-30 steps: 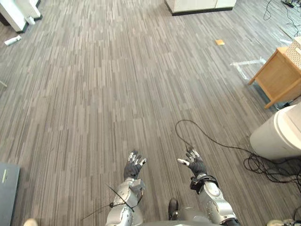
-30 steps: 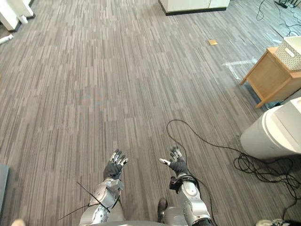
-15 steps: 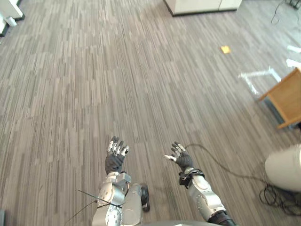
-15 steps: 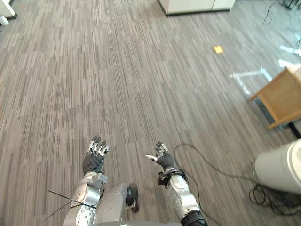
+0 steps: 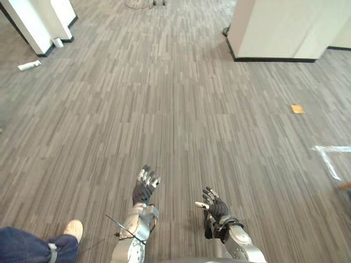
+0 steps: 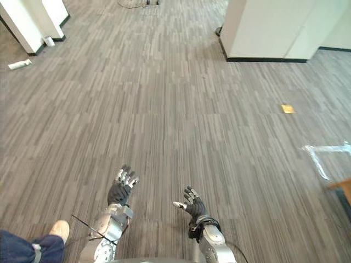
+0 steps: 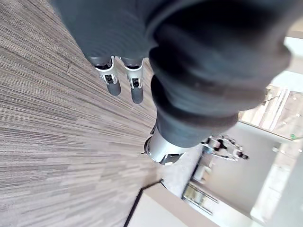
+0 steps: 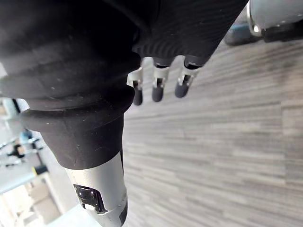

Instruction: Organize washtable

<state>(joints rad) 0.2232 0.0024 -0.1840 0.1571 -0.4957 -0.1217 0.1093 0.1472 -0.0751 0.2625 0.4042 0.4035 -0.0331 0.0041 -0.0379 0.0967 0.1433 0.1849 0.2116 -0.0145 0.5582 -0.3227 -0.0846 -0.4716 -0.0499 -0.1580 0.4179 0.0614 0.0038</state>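
Both hands hover empty over a grey striped floor. My left hand (image 5: 144,187) is raised at lower centre-left with its fingers straight and spread, open. A little to its right, my right hand (image 5: 216,207) is open too, its fingers relaxed and its thumb out to the side. In the left wrist view the fingers (image 7: 112,84) point out straight over the floor with nothing between them. The right wrist view gives the same for the fingers (image 8: 158,89) of the right hand. No washtable is in sight.
A white cabinet block (image 5: 279,27) on a dark base stands at the far right. A white pillar (image 5: 33,22) rises at the far left, with a small white bottle (image 5: 28,66) lying on the floor beside it. A person's shoe (image 5: 71,230) and trouser leg (image 5: 30,249) are at lower left. An orange scrap (image 5: 297,108) lies at right.
The camera has swung: the white bin has left the view and only a corner of the wooden table still shows, while a person's leg has come in. Both hands stay open and raised.
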